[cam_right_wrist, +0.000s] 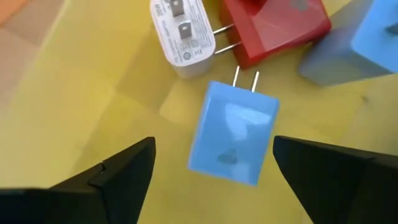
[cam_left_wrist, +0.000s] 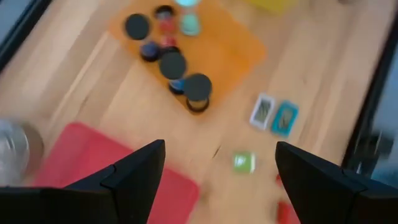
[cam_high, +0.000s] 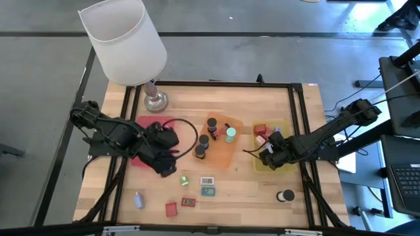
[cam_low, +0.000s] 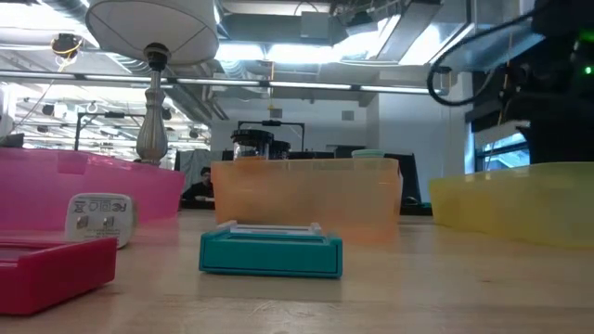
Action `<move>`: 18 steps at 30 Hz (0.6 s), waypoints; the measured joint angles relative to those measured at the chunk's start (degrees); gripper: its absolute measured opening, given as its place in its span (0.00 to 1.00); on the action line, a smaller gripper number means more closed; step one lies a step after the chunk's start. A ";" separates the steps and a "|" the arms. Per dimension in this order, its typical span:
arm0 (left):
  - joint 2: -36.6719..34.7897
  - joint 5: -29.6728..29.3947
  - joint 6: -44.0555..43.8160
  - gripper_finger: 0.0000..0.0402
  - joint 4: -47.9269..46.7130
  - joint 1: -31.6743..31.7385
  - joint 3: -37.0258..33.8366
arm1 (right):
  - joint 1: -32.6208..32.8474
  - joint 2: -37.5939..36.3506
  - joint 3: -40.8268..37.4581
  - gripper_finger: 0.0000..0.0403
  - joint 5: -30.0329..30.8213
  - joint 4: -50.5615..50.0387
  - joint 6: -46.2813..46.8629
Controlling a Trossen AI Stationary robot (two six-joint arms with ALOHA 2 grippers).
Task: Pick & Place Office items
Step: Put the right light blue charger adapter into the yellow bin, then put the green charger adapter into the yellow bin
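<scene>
The right gripper (cam_right_wrist: pixel 211 165) hangs over the yellow tray (cam_high: pixel 283 165) with its fingers spread wide, pinching nothing. A blue plug block (cam_right_wrist: pixel 233 134) lies flat on the tray floor in the gap between the two fingers, clear of both, its two prongs pointing away from the wrist. Just past it lie a white plug block (cam_right_wrist: pixel 181 36) and a red plug block (cam_right_wrist: pixel 277 26), with another blue block (cam_right_wrist: pixel 367 37) beside the red one.

The left gripper (cam_left_wrist: pixel 217 168) is also spread and empty; it hovers over the near edge of the pink tray (cam_high: pixel 141 123), which sits left of the yellow tray with the orange tray (cam_high: pixel 230 152) between them.

In the orange tray stand several black round bottles (cam_high: pixel 200 152) and a teal-capped one (cam_high: pixel 230 136). In front of the orange tray, on bare wood, lie small flat pieces: a green one (cam_high: pixel 184 180), a white one (cam_high: pixel 207 180), a teal one (cam_high: pixel 208 191) and a green-and-red one (cam_high: pixel 189 202). A red block (cam_high: pixel 171 209) and a lavender block (cam_high: pixel 138 200) lie farther to the left of these, and a black roll (cam_high: pixel 286 196) sits in front of the yellow tray (on its own).

The surface is a pale wooden table (cam_high: pixel 243 196) with a black frame. A lamp (cam_high: pixel 125 42) with a white shade stands behind the pink tray. Beyond is a workshop with bright ceiling lights; a person (cam_low: pixel 198 186) shows faintly far back.
</scene>
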 joint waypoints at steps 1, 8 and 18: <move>0.00 0.80 3.72 0.75 0.01 -0.33 0.00 | 0.00 0.00 1.13 0.82 -0.29 -1.47 -0.01; 2.05 6.07 33.07 0.75 0.15 -1.96 -0.04 | 0.00 0.00 9.58 0.82 0.61 -9.04 0.64; 10.43 14.54 58.07 0.75 0.91 -1.60 -0.07 | 0.00 0.00 19.97 0.82 8.93 -10.18 0.62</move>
